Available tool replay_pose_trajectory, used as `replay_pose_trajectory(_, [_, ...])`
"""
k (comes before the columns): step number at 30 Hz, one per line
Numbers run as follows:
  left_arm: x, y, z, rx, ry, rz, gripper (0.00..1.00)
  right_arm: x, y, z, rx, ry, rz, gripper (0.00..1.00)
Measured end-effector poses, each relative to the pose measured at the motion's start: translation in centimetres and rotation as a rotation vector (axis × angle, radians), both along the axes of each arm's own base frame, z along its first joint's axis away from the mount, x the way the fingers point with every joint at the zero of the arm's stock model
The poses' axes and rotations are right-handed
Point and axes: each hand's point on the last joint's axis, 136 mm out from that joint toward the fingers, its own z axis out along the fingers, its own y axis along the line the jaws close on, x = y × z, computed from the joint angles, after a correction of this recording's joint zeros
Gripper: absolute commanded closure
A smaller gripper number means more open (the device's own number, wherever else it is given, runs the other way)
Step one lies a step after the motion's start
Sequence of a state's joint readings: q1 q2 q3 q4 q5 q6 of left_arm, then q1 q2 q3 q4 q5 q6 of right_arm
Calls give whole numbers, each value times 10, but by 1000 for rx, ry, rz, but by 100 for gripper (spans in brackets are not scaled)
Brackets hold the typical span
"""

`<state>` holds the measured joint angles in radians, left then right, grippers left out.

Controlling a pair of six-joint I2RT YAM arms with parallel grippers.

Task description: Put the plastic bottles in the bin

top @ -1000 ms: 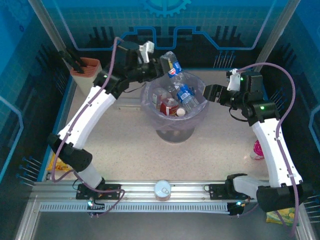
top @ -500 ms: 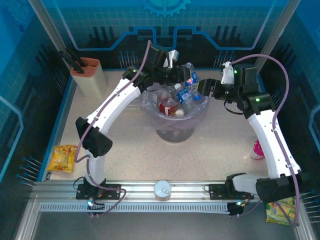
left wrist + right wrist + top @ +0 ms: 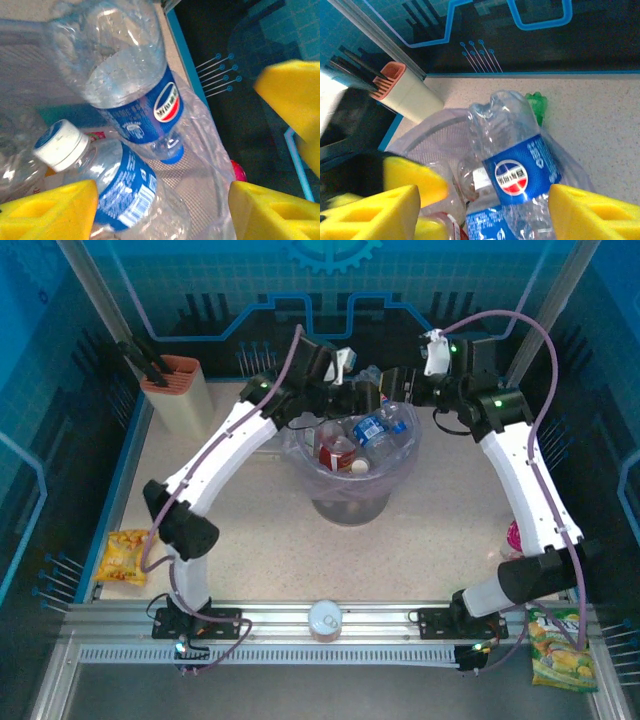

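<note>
Both arms have swung inward over the bin (image 3: 300,448); the left gripper (image 3: 363,398) stands open, the blue-label bottle (image 3: 135,85) leaning cap-down just beyond it, the right gripper (image 3: 399,384) open opposite.

Robot lab test cell: blue circuit-printed walls (image 3: 400,280), aluminium rail (image 3: 330,652) framing.

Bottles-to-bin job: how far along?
Done: several plastic bottles lie in the bin. In hand: nothing gripped; a blue-label bottle stands cap-down inside the rim, between the open left gripper and open right gripper. Left: a pink-red item by the right arm, possibly a bottle, too hidden to tell.
</note>
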<state>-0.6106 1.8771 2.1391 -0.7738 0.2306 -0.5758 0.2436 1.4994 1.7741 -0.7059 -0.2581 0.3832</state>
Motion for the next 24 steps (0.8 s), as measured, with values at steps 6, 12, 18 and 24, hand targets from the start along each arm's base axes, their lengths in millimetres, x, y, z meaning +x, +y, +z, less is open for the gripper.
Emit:
replay_pose_trajectory(6, [-23,65,56,-64,-113,100,30,30,14,4,-14,-26,28,42])
replay_pose_trajectory(12, [-16,155,29,-68,-71,333,31,56,30,-21,-43,11,59,52])
replay_pose_trajectory(18, [-6,207,-74,-17,149,518,32,59,41,-41,-77,41,95,58])
replay_pose_trajectory(24, [2,234,-128,-30,264,644,26,34,42,-70,-99,94,117,60])
